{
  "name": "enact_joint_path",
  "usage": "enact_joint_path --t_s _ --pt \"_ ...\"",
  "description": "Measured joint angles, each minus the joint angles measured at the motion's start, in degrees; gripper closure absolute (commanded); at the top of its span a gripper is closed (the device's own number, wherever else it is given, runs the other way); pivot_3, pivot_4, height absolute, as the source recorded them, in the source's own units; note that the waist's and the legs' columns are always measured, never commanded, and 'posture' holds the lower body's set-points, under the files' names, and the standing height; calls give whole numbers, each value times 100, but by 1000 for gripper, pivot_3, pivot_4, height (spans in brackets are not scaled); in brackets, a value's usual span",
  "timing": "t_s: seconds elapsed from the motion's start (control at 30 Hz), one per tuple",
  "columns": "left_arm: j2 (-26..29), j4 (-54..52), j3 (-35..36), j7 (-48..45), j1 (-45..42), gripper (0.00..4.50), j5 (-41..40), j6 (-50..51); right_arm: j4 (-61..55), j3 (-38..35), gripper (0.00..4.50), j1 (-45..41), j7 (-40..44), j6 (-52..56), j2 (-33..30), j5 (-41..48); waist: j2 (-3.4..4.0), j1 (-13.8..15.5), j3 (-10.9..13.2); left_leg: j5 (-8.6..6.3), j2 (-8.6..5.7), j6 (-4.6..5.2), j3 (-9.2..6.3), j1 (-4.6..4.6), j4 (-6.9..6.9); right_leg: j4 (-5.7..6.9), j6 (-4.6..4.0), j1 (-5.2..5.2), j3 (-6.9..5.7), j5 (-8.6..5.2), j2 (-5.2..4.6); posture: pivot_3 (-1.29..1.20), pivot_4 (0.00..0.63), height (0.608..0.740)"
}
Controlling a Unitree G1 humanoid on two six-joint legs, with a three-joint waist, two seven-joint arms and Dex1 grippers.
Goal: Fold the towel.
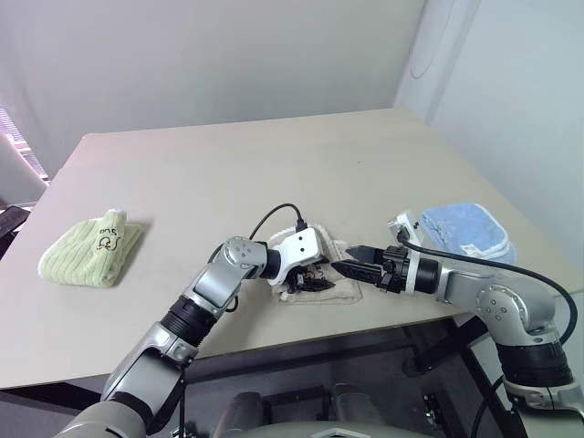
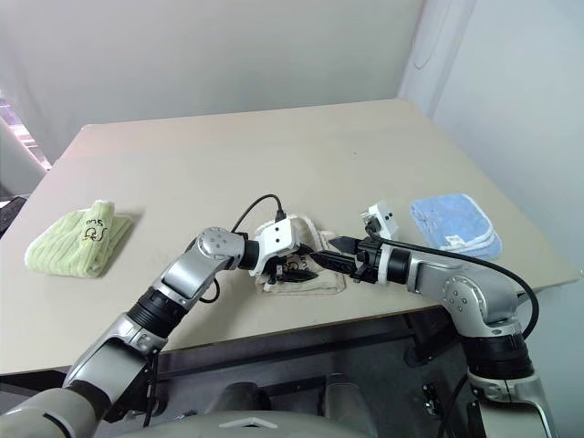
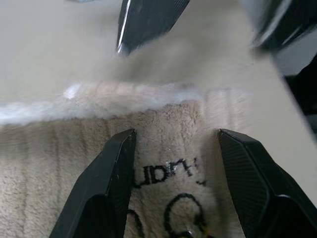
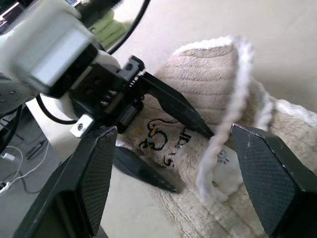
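Towel [image 1: 339, 288] between green towel [image 1: 91, 248] and blue towel [image 1: 467, 228] on table [image 1: 274, 164].

Both arms are silver-grey metal with rounded joints and black ribbed bands between the segments; each ends in two black, tapered, textured fingers, the left gripper [image 1: 310, 278] and the right gripper [image 1: 351, 267]. White camera housings sit on both wrists; black cables loop over each.

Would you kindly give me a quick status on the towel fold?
Both claws open: left claw over towel, right claw just beside it. Towel bunched at table edge, not gripped. Nothing in the way.
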Motion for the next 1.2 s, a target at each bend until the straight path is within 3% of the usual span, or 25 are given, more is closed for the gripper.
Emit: enact_joint_path --t_s 0.27,0.53,1.0,1.2 --pt "-136 126 -15 62 0 1722 43 120 67 -87 623 4 -1 -2 -13 -35 0 2 0 0 1 0 -1 4 1 1 0 2 0 -1 0 0 0 740" --pt "-131 102 146 -17 7 4470 9 276 138 -152 623 4 -14 -29 -9 -99 0 1 0 0 1 0 0 2 1 -1 0 2 -1 -1 0 0 0 740" --pt "190 -856 576 -725 110 4470 -829 615 188 -297 623 16 -83 -134 33 -119 1 -10 0 0 3 0 0 1 0 -1 -1 -1 -1 -1 0 0 0 740" --pt "137 -575 332 -853 115 4470 -759 440 190 -298 623 19 -139 -145 38 -159 0 7 1 0 1 0 0 -1 0 -4 0 0 -1 -1 -2 0 0 740"
